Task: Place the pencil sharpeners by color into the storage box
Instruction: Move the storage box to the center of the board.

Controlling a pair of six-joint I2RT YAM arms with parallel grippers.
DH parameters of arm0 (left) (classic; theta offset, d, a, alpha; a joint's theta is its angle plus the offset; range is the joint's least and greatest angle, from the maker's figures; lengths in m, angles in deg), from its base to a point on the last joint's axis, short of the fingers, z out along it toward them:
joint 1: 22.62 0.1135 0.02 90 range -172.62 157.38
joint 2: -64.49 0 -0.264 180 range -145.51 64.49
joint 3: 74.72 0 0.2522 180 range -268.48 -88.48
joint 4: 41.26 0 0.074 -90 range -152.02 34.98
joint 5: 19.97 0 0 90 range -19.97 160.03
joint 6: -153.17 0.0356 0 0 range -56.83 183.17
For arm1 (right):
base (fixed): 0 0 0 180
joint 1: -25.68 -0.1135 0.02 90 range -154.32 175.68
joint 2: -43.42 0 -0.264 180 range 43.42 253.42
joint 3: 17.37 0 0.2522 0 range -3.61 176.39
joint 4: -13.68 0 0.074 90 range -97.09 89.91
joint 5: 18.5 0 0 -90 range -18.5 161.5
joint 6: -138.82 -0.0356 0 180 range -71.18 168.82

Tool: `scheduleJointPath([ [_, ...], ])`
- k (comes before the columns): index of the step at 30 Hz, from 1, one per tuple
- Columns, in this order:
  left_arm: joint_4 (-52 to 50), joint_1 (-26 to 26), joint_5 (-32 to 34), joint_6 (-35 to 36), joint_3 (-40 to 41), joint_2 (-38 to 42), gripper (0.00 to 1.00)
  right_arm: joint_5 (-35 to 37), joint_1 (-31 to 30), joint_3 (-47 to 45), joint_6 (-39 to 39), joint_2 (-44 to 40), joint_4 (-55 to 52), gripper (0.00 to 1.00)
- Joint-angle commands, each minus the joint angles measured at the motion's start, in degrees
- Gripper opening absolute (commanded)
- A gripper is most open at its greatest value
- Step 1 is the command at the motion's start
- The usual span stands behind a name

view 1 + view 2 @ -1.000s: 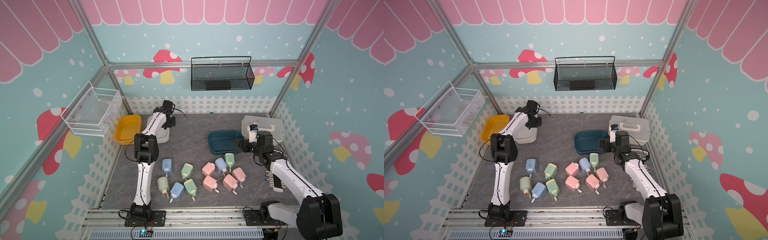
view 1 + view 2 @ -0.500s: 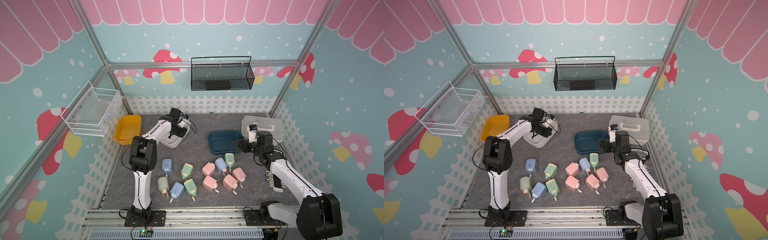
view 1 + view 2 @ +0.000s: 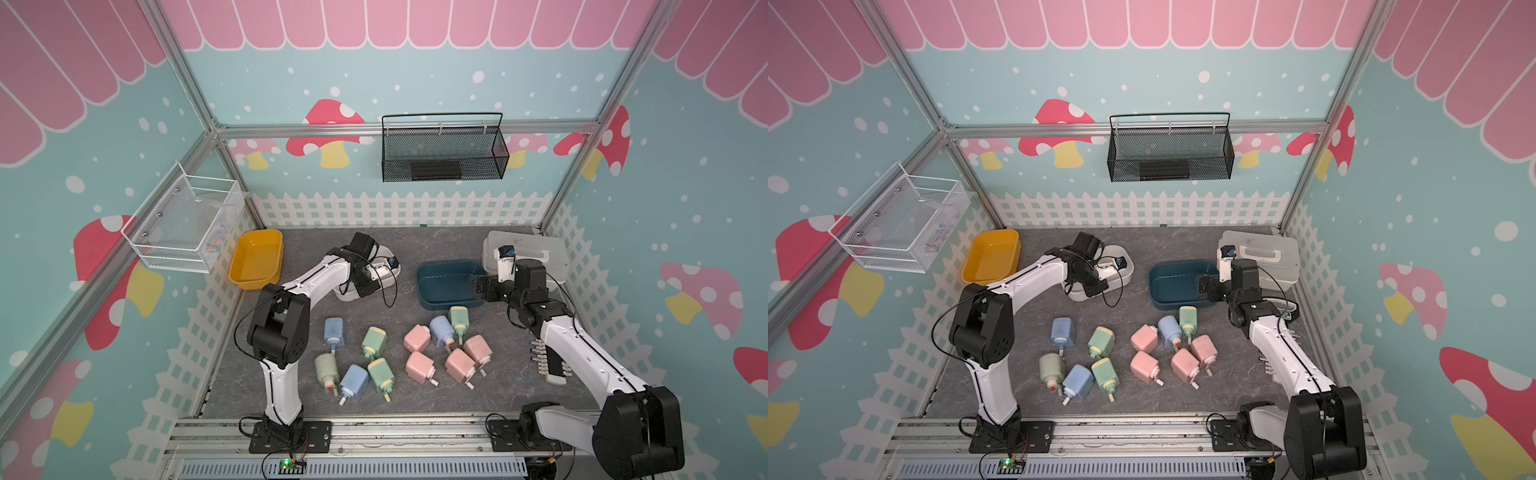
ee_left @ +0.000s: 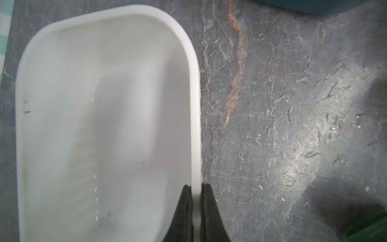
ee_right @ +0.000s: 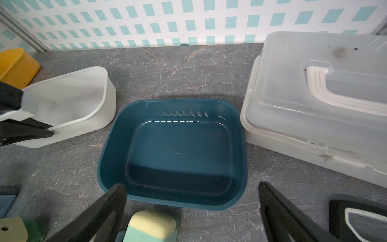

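Several pastel pencil sharpeners lie in the middle of the floor, among them a blue one [image 3: 333, 330], a pink one [image 3: 417, 337] and a green one [image 3: 459, 316]. My left gripper [image 4: 196, 186] is shut on the rim of the empty white storage box [image 4: 194, 83], one finger inside the wall and one outside. In a top view that gripper [image 3: 368, 291] is at the box's near edge. My right gripper [image 5: 191, 184] hangs open over the near edge of the empty dark blue storage box [image 5: 178, 146]. The green sharpener [image 5: 151, 224] lies just below it.
A yellow box [image 3: 255, 257] stands at the back left. At the back right is a translucent lidded case [image 3: 536, 249]. Under the right arm lies a white comb-like rack [image 3: 552, 365]. A black wire basket [image 3: 442, 153] and a white mesh basket [image 3: 187, 224] hang on the walls.
My left arm has swung right and carried the white box along the floor toward the dark blue one. The right arm and the sharpeners have stayed where they were.
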Motion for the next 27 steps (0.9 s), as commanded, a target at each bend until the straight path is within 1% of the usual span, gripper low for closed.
scheduleJointPath([
  [1, -1.6, -0.9, -1.5, 8.3, 2.1, 3.0, 0.00, 1.3, 0.2, 1.5, 0.5, 0.0, -0.5, 0.99],
  [4, -1.7, -2.9, -1.4, 10.9, 3.6, 3.9, 0.00, 1.5, 0.1, 1.7, 0.9, -0.3, -1.0, 0.98],
  [7, -2.2, -3.7, -3.3, 11.2, 5.1, 5.3, 0.00, 2.2, 0.2, 2.2, 1.1, -0.4, -1.7, 0.99],
  [9, -7.1, -4.4, -5.3, 12.6, 5.4, 5.7, 0.00, 2.8, 0.2, 2.2, 1.0, -0.7, -1.9, 0.99],
  [11, -11.3, -4.9, -5.1, 12.0, 4.5, 5.4, 0.00, 3.3, 0.1, 1.6, 0.7, -1.0, -1.4, 0.99],
  [13, -13.0, -5.0, -4.9, 12.2, 4.4, 5.8, 0.00, 3.6, 0.1, 1.0, 0.3, -1.3, -0.6, 0.99],
  [18, -13.4, -5.1, -4.8, 13.3, 2.8, 6.6, 0.00, 3.0, 0.1, 1.6, 0.3, -1.2, -0.9, 0.99],
  [21, -13.3, -6.4, -4.8, 14.1, 1.9, 5.5, 0.00, 3.4, 0.2, 1.6, 0.5, -1.4, -1.2, 0.98],
  [25, -12.7, -7.9, -8.6, 16.3, 1.2, 5.4, 0.00, 3.4, 0.2, 1.8, 0.8, -1.8, -2.2, 0.99],
  [27, -12.4, -8.0, -8.5, 17.1, 0.8, 4.9, 0.00, 3.6, 0.2, 1.8, 0.9, -2.0, -2.6, 0.99],
])
